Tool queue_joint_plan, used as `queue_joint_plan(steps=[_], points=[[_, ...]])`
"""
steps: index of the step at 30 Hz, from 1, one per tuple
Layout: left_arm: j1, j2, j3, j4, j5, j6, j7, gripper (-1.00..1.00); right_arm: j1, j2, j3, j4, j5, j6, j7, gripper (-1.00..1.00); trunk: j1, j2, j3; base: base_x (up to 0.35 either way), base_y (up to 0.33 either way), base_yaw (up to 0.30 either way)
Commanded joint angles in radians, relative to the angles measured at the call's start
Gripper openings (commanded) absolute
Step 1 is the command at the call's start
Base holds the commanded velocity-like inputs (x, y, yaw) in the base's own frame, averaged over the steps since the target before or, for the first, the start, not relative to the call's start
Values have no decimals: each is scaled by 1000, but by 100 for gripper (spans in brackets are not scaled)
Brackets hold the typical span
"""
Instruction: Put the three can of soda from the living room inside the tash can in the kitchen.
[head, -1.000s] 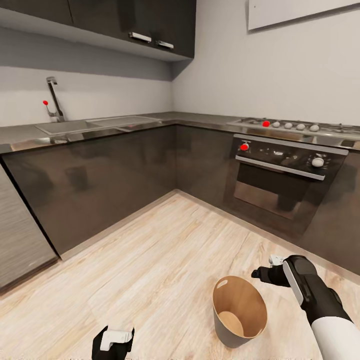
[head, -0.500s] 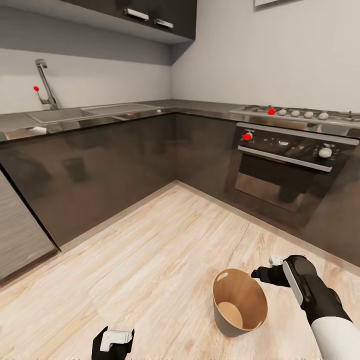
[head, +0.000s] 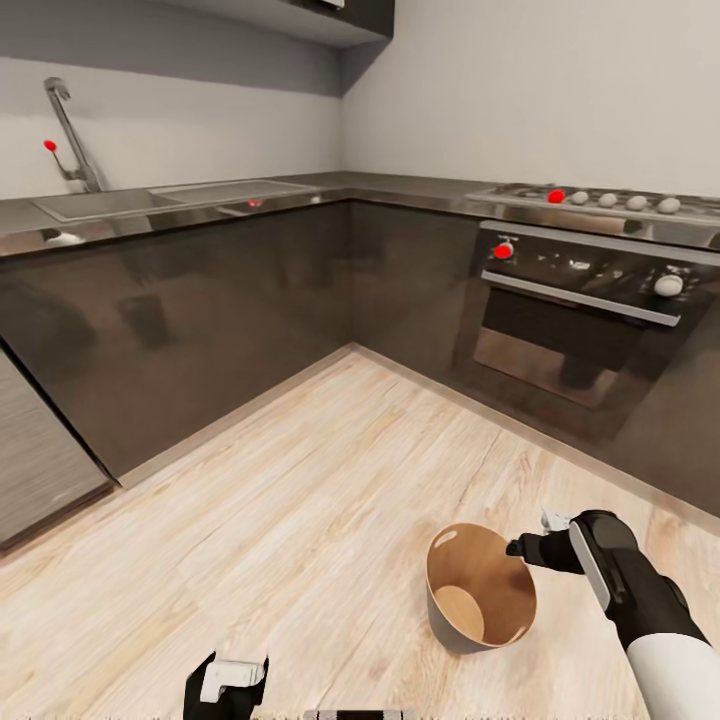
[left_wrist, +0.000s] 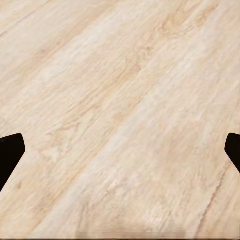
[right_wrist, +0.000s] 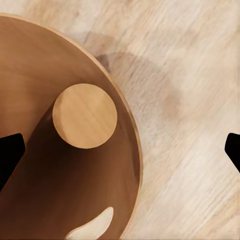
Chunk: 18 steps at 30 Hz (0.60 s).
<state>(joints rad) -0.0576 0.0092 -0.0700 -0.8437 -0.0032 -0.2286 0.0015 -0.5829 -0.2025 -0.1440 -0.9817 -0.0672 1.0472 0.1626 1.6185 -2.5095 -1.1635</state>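
The robot stands in the kitchen (head: 300, 260), and the trash can (head: 480, 595) sits on the plank floor (head: 300, 500), between the robot and the oven (head: 590, 320). The right gripper (head: 525, 547) hangs just beside the rim of the can, on its far right side. In the right wrist view the two finger tips stand far apart at the picture's edges with nothing between them, so the jaws are released and empty. That view looks down into the pail, and its round bottom (right_wrist: 85, 116) is bare; I see no soda can inside.

The left gripper (head: 228, 682) is low over bare floor, its jaws also released and empty.

I judge that no soda can is carried at this moment, so the step in hand is not a drop. The next move probably calls for going to the living room to fetch a can, and then bringing it above the mouth of the pail.

The three soda cans are not visible here. The left gripper is cut off by the bottom edge of the head view, and the near wall of the pail hides part of its inside.
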Motion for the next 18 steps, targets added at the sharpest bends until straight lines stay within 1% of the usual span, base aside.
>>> queue_joint_plan(steps=[1,7,18], points=[[0,0,0,0,0,0,0,100,0,-1,0,0,0,0,0,100,0,0,-4,0,0,0],[0,0,0,1,0,0,0,100,0,-5,0,0,0,0,0,100,3,-2,-27,0,0,0],[0,0,1,0,0,0,1,100,0,-5,1,0,0,0,0,100,8,-4,-70,0,0,0]])
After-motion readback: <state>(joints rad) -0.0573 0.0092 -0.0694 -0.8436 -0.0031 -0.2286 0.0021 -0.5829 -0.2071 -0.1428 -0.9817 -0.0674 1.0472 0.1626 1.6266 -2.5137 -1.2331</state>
